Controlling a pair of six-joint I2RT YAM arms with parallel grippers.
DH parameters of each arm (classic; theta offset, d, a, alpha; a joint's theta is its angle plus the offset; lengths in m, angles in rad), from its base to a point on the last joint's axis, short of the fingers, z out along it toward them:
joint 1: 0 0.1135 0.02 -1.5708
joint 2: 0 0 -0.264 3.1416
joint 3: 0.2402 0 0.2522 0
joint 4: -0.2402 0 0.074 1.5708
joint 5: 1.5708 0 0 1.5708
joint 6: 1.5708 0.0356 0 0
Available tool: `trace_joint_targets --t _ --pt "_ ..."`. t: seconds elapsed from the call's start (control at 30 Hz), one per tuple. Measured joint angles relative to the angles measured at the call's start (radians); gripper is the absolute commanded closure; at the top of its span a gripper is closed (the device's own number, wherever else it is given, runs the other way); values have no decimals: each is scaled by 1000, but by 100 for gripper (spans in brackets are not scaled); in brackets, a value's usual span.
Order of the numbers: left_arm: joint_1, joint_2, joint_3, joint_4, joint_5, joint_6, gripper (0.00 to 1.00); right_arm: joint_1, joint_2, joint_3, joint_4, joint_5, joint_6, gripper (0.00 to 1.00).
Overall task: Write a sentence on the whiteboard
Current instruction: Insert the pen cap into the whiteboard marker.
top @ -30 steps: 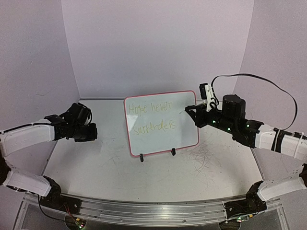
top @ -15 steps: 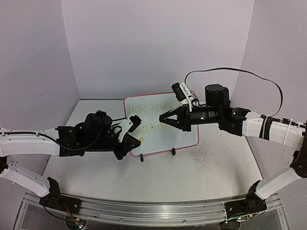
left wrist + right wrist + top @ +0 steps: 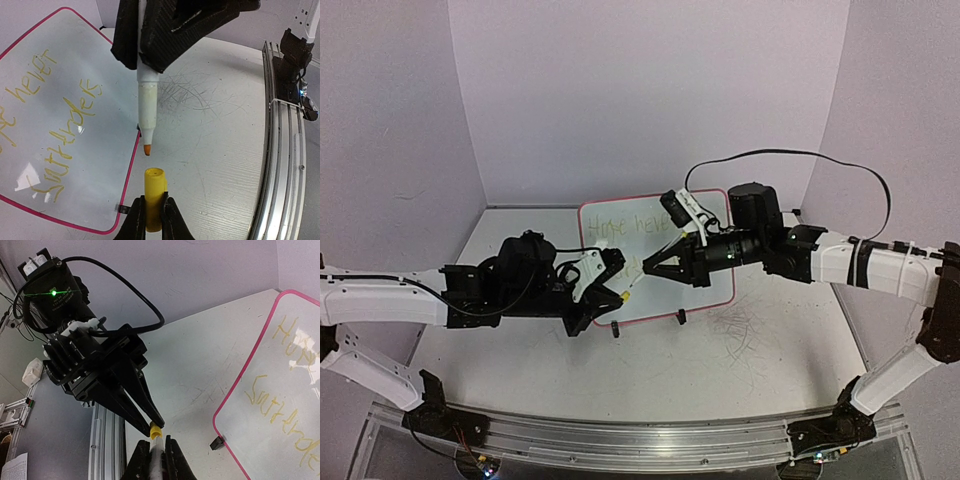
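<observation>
The whiteboard [image 3: 695, 300] stands upright at the table's middle, pink-framed, with the yellow-green sentence [image 3: 632, 226] on it in two lines; the sentence also shows in the left wrist view [image 3: 65, 120] and the right wrist view [image 3: 285, 410]. My left gripper [image 3: 618, 297] is shut on a yellow marker cap [image 3: 154, 192], open end up. My right gripper [image 3: 652, 270] is shut on a white marker [image 3: 147, 107]. The marker's orange tip points at the cap's mouth from just short of it. Both grippers meet in front of the board's lower left part and hide some of the writing.
Two black clip feet [image 3: 681, 318] hold the board's lower edge. A tangle of grey scratch marks [image 3: 745, 325] lies on the table right of the board. An aluminium rail [image 3: 620, 435] runs along the near edge. Purple walls close the back and sides.
Both arms have swung in from the sides to the front of the board. Over the last half second the marker tip and the cap have come close together.
</observation>
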Motion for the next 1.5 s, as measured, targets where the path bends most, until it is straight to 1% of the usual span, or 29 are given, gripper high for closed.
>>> trace_joint_targets --t 0.77,0.97,1.03,1.1,1.2,1.37,1.5 --pt "-3 9 0 29 -3 20 100 33 56 12 -13 0 -4 100" --pt "-7 9 1 16 -50 12 100 55 103 37 -1 29 6 100" --pt "-14 9 3 17 -89 13 100 61 126 53 7 42 24 100" --pt "-33 9 4 11 -164 19 100 67 151 69 20 54 52 100" --pt "-71 28 19 -17 -308 44 100 74 188 87 45 82 118 100" --pt "-127 118 71 -64 -562 113 100 79 252 116 73 144 244 100" --pt "-160 136 71 -82 -686 134 100 101 271 118 105 194 331 100"
